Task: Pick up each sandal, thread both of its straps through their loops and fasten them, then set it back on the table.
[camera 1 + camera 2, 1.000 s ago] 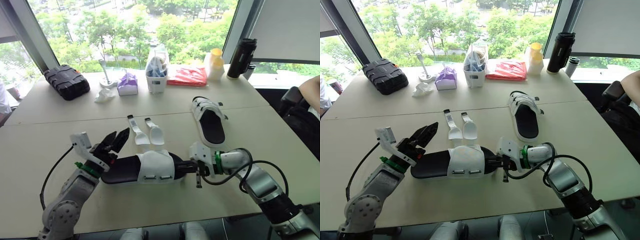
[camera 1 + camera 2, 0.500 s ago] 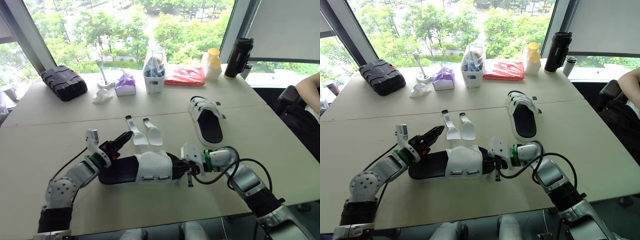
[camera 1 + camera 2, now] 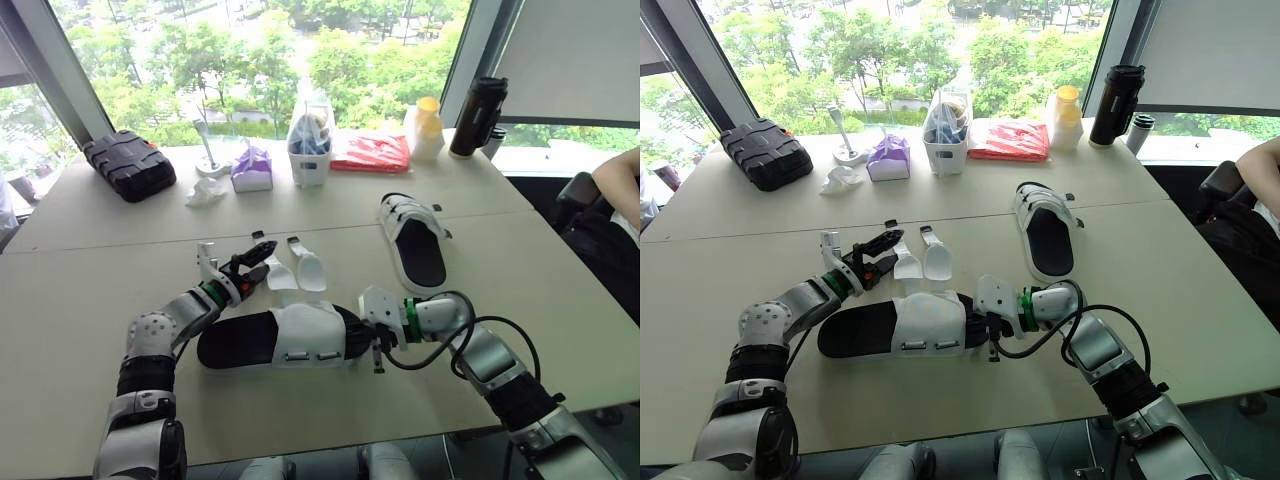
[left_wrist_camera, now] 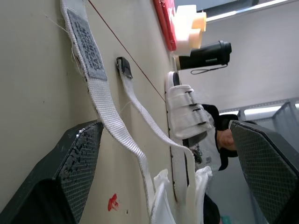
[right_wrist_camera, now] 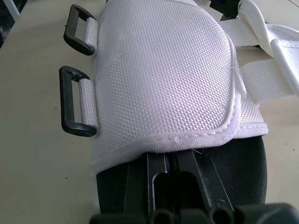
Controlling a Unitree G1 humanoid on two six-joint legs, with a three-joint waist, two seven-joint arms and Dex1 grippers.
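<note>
- Locate the right claw (image 3: 356, 336) at the open end of the near sandal (image 3: 280, 338). In the right wrist view its fingers (image 5: 156, 182) are pressed together on the black footbed, with the tips tucked under the edge of the white upper (image 5: 159, 70). You cannot tell whether they pinch the sole.
- Note that the near sandal lies flat and lengthwise across the front of the bench (image 3: 80, 300), between the two arms.
- Check the two black loops (image 5: 66, 103) on the nearer side of the upper. Both stand empty.
- Find the left claw (image 3: 260, 262) just beyond the near sandal, low over the bench. Its fingers (image 4: 79, 168) are spread wide.
- Observe the two loose straps (image 4: 100, 93) running from the far side of the upper and lying flat on the bench. In the left wrist view the nearer strap passes between the spread fingers, apart from both.
- See the second sandal (image 3: 420, 245) farther back on the right, well apart from both claws, resting sole down with its white straps across the upper.
- Along the far edge you see a black case (image 3: 130, 163), a white basket (image 3: 310, 150), a red packet (image 3: 373, 152) and a black flask (image 3: 478, 115).
</note>
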